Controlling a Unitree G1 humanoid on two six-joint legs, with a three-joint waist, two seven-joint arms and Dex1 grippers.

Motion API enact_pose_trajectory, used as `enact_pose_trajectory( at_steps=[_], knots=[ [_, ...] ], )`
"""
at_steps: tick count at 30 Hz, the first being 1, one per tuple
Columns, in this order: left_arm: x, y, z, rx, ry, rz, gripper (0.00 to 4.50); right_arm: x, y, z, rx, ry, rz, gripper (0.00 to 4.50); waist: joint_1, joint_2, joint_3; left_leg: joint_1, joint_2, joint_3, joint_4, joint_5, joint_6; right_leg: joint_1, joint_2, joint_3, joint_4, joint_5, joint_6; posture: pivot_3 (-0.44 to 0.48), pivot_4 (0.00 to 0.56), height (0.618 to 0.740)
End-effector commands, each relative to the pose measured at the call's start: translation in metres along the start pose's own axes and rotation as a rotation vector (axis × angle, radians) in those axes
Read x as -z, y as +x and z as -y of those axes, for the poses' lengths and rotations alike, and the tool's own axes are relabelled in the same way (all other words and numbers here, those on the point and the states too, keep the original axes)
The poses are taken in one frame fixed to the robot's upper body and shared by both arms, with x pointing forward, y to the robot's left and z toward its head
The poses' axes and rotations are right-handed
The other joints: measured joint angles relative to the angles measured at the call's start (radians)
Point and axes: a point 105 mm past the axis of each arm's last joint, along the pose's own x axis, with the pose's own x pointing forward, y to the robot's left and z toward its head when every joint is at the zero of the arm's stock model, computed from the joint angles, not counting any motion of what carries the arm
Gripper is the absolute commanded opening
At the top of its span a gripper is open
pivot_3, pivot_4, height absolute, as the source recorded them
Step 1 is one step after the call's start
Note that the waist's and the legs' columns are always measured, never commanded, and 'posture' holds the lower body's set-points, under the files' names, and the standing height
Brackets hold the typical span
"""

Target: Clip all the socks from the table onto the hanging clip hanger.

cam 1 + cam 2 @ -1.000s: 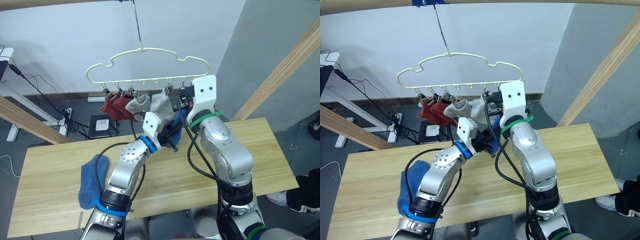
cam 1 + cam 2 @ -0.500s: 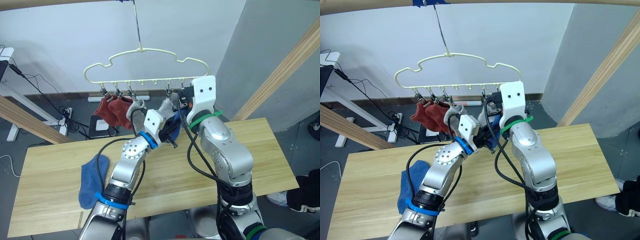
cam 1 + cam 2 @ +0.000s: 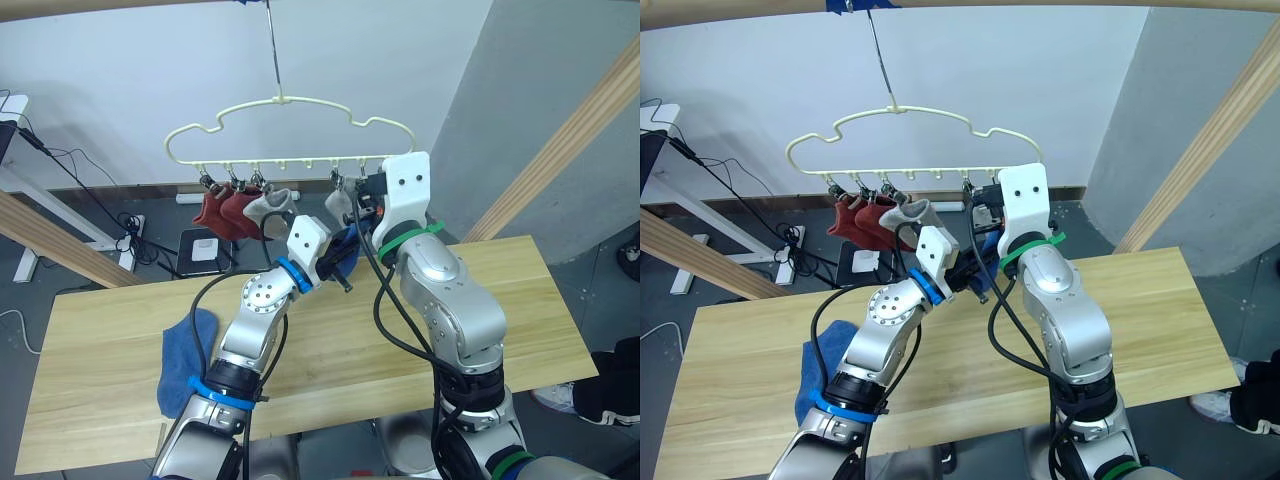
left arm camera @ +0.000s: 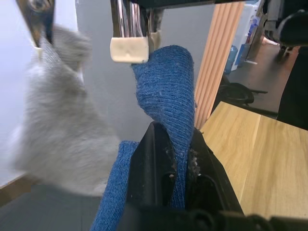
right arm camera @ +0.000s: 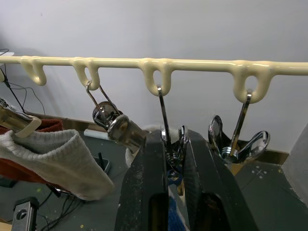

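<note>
Grey sock (image 4: pixel 57 120) blurred — blue sock (image 4: pixel 166 91) partly behind claw.

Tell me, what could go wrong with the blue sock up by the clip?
The left pincer holds the blue sock just under a clip that the right pincer squeezes. If the clip shuts before the sock is in, it may catch nothing. The hanger hangs from a thin hook, so a push could swing it. The grey sock beside it might get knocked.

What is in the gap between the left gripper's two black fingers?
A blue sock is pinched between the left gripper fingers, its top reaching up to a metal clip of the clip hanger. The left wrist view shows it.
</note>
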Motion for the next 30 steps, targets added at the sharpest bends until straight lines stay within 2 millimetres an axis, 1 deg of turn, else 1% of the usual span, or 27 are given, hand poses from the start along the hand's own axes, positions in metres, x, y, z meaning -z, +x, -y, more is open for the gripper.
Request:
enact_pose_trajectory(
  at_steps=[1, 5, 13, 19, 20, 25, 30],
  knots=[
    [-0.013, 0.004, -0.004, -0.007, 0.031, 0.055, 0.00, -0.016, -0.005, -0.006, -0.027, 0.009, 0.060, 0.09, 0.000, 0.000, 0.000, 0.000, 0.000, 0.000, 0.000, 0.000, 0.000, 0.000, 0.000, 0.000, 0.000, 0.000, 0.000, -0.295, 0.273, 0.740],
    [-0.016, 0.005, -0.006, -0.007, 0.029, 0.068, 0.00, -0.015, -0.005, -0.006, -0.031, 0.009, 0.055, 0.09, 0.000, 0.000, 0.000, 0.000, 0.000, 0.000, 0.000, 0.000, 0.000, 0.000, 0.000, 0.000, 0.000, 0.000, 0.000, -0.295, 0.273, 0.740],
    [-0.015, 0.005, -0.008, -0.016, 0.033, 0.062, 0.00, -0.015, -0.006, -0.007, -0.031, 0.019, 0.063, 0.09, 0.000, 0.000, 0.000, 0.000, 0.000, 0.000, 0.000, 0.000, 0.000, 0.000, 0.000, 0.000, 0.000, 0.000, 0.000, -0.290, 0.270, 0.740],
    [-0.014, 0.005, -0.005, 0.002, 0.015, 0.067, 0.00, -0.014, -0.009, -0.009, -0.052, 0.024, 0.054, 2.27, 0.000, 0.000, 0.000, 0.000, 0.000, 0.000, 0.000, 0.000, 0.000, 0.000, 0.000, 0.000, 0.000, 0.000, 0.000, -0.290, 0.266, 0.740],
    [-0.014, 0.005, -0.005, 0.003, 0.012, 0.067, 0.00, -0.014, -0.010, -0.009, -0.055, 0.022, 0.054, 2.57, 0.000, 0.000, 0.000, 0.000, 0.000, 0.000, 0.000, 0.000, 0.000, 0.000, 0.000, 0.000, 0.000, 0.000, 0.000, -0.295, 0.264, 0.740],
    [-0.008, 0.004, -0.008, -0.018, 0.002, 0.040, 0.00, -0.015, -0.023, -0.008, -0.100, 0.001, 0.049, 2.57, 0.000, 0.000, 0.000, 0.000, 0.000, 0.000, 0.000, 0.000, 0.000, 0.000, 0.000, 0.000, 0.000, 0.000, 0.000, -0.301, 0.260, 0.740],
    [-0.007, 0.003, -0.007, -0.005, -0.026, 0.033, 1.45, -0.017, -0.036, -0.002, -0.125, -0.038, 0.052, 2.60, 0.000, 0.000, 0.000, 0.000, 0.000, 0.000, 0.000, 0.000, 0.000, 0.000, 0.000, 0.000, 0.000, 0.000, 0.000, -0.310, 0.259, 0.740]
  ],
)
